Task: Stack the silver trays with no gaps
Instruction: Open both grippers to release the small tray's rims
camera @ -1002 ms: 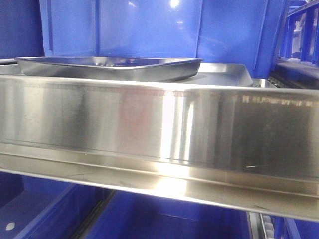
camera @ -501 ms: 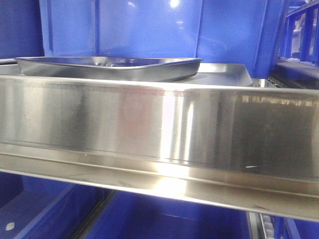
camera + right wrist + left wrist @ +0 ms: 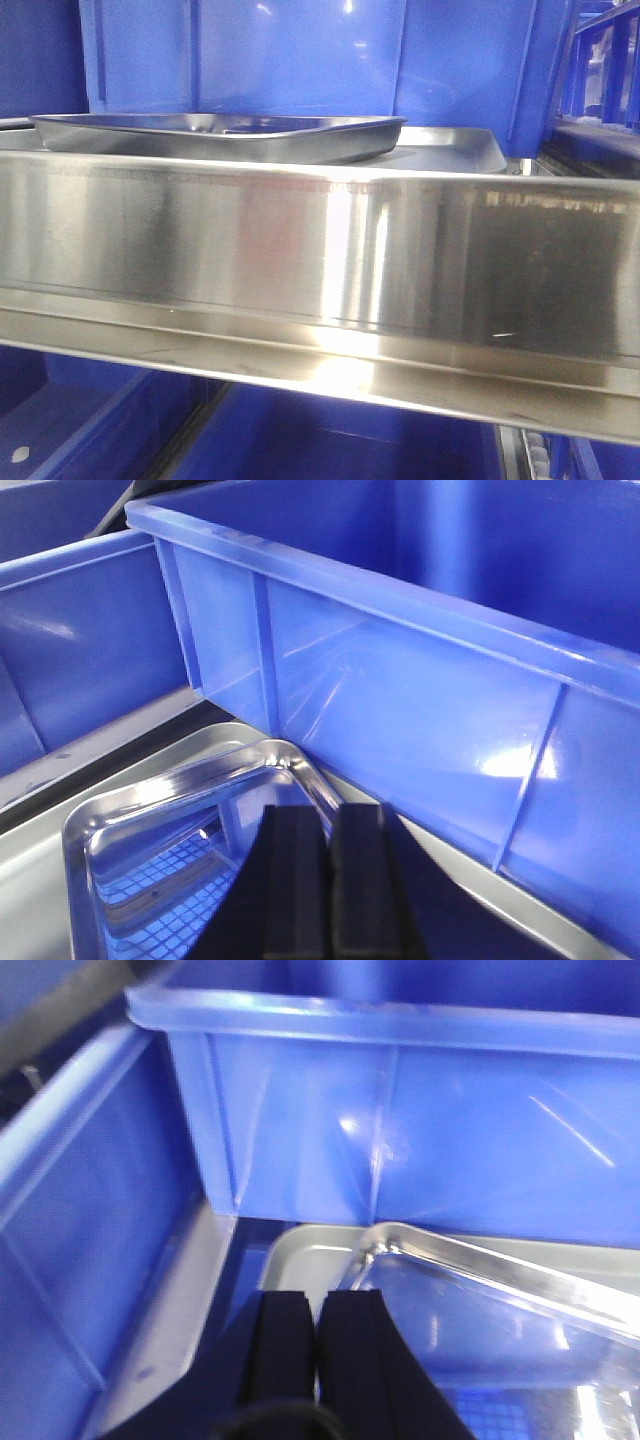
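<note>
Two silver trays lie one in the other on the shelf, behind the brushed shelf rail [image 3: 320, 250] that runs along its front edge. In the front view the upper silver tray [image 3: 220, 138] sits toward the left end of the shelf. The lower silver tray [image 3: 450, 150] shows past it on the right, so their edges do not line up. A tall blue bin [image 3: 300, 60] stands along the back edge of the shelf, just behind both trays.

The left pincer [image 3: 318, 1300] is closed: its black fingers [image 3: 285, 1360] are pressed together with only a thin seam between them and nothing visible in it. The upper tray's near corner lies just ahead and to the right of the fingertips, tilted so that its rim rises off the lower tray, whose rounded corner shows just to the left. Whether the fingertips touch either tray cannot be told. A second blue bin [image 3: 80, 1210] stands to the left.

The right pincer [image 3: 330, 815] is likewise closed, with nothing seen between the fingers. The upper tray lies ahead and to the left of it, its rounded corner just beyond the tips and its rim running back under them. Contact cannot be made out. The lower tray spreads out beneath and to the left.
</note>
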